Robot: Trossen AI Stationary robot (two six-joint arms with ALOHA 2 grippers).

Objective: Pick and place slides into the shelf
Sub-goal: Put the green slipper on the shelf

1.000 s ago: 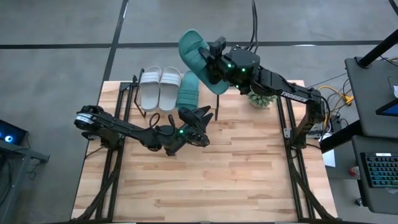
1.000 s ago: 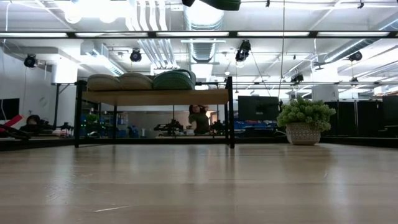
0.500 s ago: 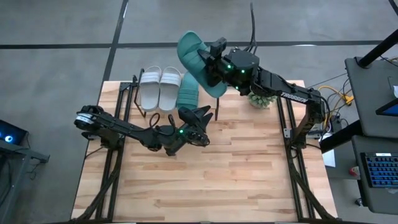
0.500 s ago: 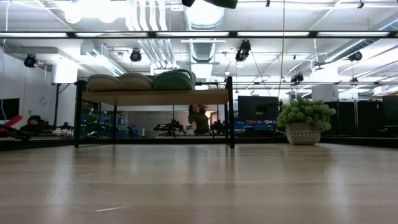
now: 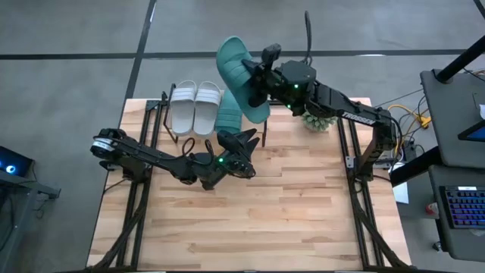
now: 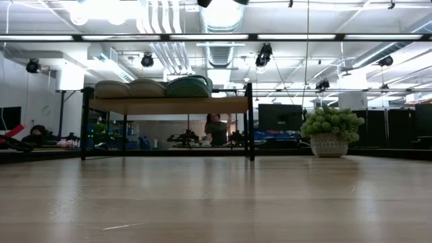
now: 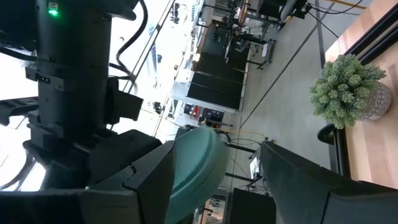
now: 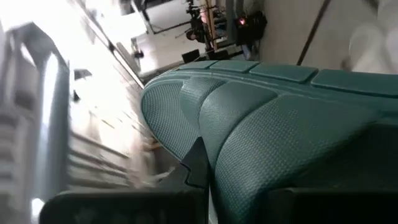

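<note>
A teal slide hangs in my right gripper, high over the far right end of the shelf. On the shelf's plank top rest two pale slides and a second teal slide, all sole down. In the low view they show as a row of two pale ones and the teal one. My left gripper is open, well above the table at the shelf's near right corner. Its wrist view looks up at the held slide. My right gripper is shut on the teal slide's long edge, about mid-length, coming level from the table's right. One finger lies against the textured teal surface; the other is hidden. The slide is lifted clear and stands tilted on edge, one end pointing far and left.
A potted plant stands at the table's far right, under the right arm; it also shows as the plant right of the shelf. Bare wooden tabletop spreads over the near half. A person is in the room beyond the shelf.
My right gripper has turned the teal slide a little in place; the slide's edge that showed at the low view's top has left that picture. The left arm and the slides on the shelf have kept still.
</note>
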